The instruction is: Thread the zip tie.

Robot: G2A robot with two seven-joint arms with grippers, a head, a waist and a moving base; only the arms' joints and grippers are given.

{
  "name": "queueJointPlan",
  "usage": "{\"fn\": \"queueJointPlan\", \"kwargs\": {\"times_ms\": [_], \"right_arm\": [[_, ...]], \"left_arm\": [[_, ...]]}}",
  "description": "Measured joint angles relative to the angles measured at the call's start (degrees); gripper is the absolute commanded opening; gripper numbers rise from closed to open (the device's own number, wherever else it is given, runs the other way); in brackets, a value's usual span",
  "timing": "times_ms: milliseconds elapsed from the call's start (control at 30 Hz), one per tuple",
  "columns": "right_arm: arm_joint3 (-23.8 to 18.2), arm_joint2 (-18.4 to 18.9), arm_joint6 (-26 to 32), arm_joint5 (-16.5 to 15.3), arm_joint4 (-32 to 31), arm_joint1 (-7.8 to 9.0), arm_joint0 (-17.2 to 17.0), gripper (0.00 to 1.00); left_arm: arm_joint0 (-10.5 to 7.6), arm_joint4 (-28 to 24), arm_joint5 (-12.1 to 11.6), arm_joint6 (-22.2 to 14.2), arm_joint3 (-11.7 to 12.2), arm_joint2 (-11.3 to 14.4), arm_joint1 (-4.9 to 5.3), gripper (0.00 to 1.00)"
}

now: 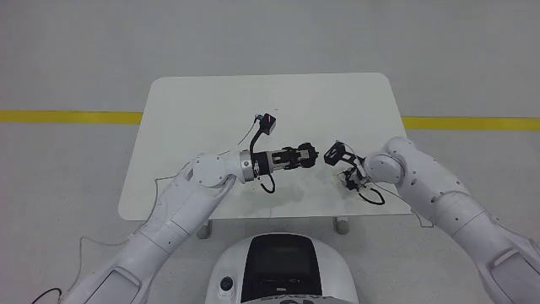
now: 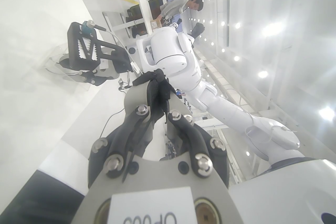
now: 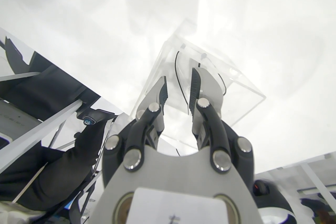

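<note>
A thin black zip tie (image 3: 181, 86) curves along a clear plastic box (image 3: 244, 93), between the fingers of my right gripper (image 3: 178, 80), which is open. Its ribbed pads (image 3: 195, 88) stand on either side of the strap without closing on it. My left gripper (image 2: 156, 78) is shut, and a crumpled black bit sticks out at its tips; I cannot tell what it is. In the top view the left gripper (image 1: 309, 154) and the right gripper (image 1: 336, 154) face each other a short way apart over the table's front half. The left wrist view shows the right gripper (image 2: 82, 49) beside the clear box (image 2: 56, 62).
The white table (image 1: 253, 101) is bare towards the back and the left. A black cable (image 1: 257, 127) loops up from the left wrist. Grey floor with yellow lines surrounds the table.
</note>
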Motion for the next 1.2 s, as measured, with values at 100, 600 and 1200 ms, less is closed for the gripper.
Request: {"fn": "queueJointPlan", "kwargs": {"times_ms": [100,600,1200], "right_arm": [[0.51,-0.66,-0.07,0.00,0.36,-0.08,0.46,0.22],[2.65,-2.07,-1.07,0.00,0.42,-0.61,1.85,0.17],[0.19,1.12,-1.16,0.31,-1.94,0.12,-0.12,0.16]], "left_arm": [[0.00,0.00,0.00,0.00,0.00,0.00,0.00,0.00],[0.00,0.00,0.00,0.00,0.00,0.00,0.00,0.00],[0.00,0.00,0.00,0.00,0.00,0.00,0.00,0.00]]}}
